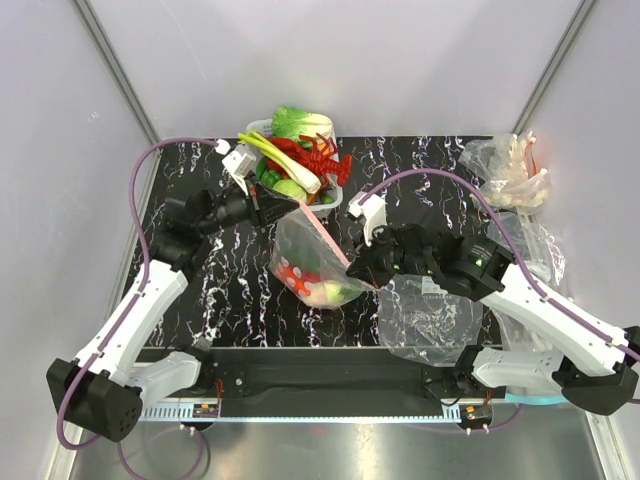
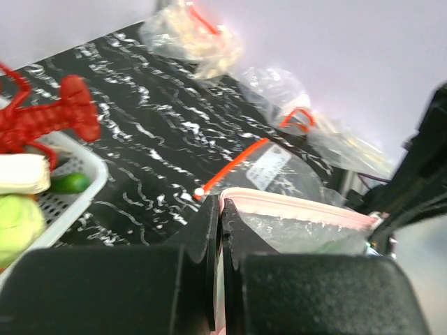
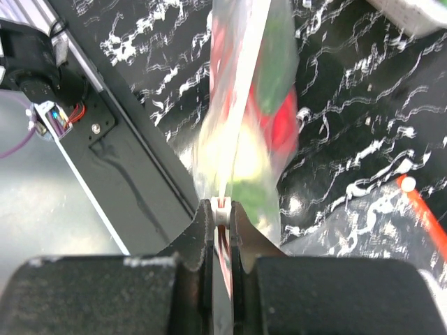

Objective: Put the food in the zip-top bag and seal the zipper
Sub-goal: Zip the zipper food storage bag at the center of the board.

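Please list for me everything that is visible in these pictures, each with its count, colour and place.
table: one, black with white veins, under everything
basket: one, white, far edge, middle
cabbage: one, pale green, in basket
leek: one, green-white, in basket
lobster: one, red, in basket
zip-top bag: one, clear, pink zipper, mid-table between the jaws
food pieces: count unclear, red, green, pale, inside zip-top bag
flat bag: one, clear, near right
side bag: one, clear, right edge
filled bag: one, clear, pale contents, far right corner
left jaws: black, shut on zipper's far end
right jaws: black, shut on zipper's near end
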Tool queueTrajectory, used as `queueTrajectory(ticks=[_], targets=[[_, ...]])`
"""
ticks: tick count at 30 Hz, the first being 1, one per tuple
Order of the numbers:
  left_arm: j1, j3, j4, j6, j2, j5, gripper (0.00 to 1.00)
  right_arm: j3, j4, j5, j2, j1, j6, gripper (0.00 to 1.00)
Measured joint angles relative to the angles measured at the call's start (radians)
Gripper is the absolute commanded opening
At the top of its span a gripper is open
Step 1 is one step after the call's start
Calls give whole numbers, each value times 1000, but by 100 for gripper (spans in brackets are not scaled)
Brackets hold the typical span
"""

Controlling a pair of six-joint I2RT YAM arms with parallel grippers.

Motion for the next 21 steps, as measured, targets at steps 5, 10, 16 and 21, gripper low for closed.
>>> queueTrajectory(ticks=[5,10,16,21], targets=[[1,2,-44,28,0,-92,0,14,-90,0,13,0,27,2],[4,2,-74,34,3,-185,0,31,-159,0,43,0,53,3],[5,2,-79,39,11,-222,0,30,-201,3,44,0,77,68],[32,2,-40,42,13,-261,0,27,-236,48,32,1,70,85]])
